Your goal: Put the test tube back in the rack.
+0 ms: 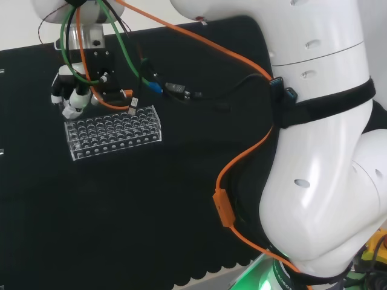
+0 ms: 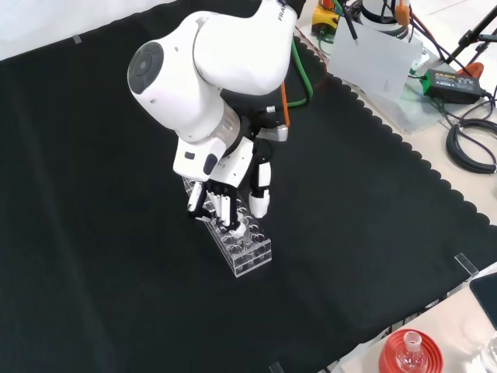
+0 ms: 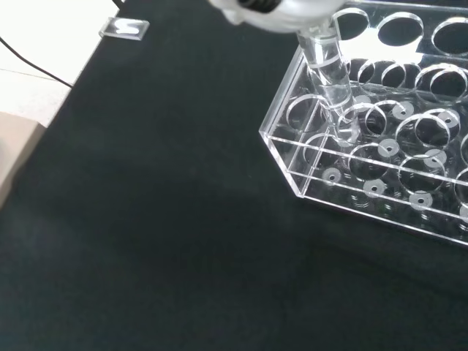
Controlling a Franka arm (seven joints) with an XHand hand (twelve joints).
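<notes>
Hand holds test tube in middle hole of rack's end row.

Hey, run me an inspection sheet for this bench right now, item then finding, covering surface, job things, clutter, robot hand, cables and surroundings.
Surface: black cloth covers the bench, scalloped along one edge.
Job's things: clear rack stands on the cloth; test tube has its lower end down in the middle hole of the rack's end row, upper end at the fingers.
Clutter: nothing seen on the cloth besides the rack.
Robot hand: robot hand sits over one end of the rack, fingers curled round the tube.
Cables: orange cable and green cable run along the arm.
Surroundings: red ribbed stand with glassware off the cloth; black power adapter and coiled leads on the table beyond.
</notes>
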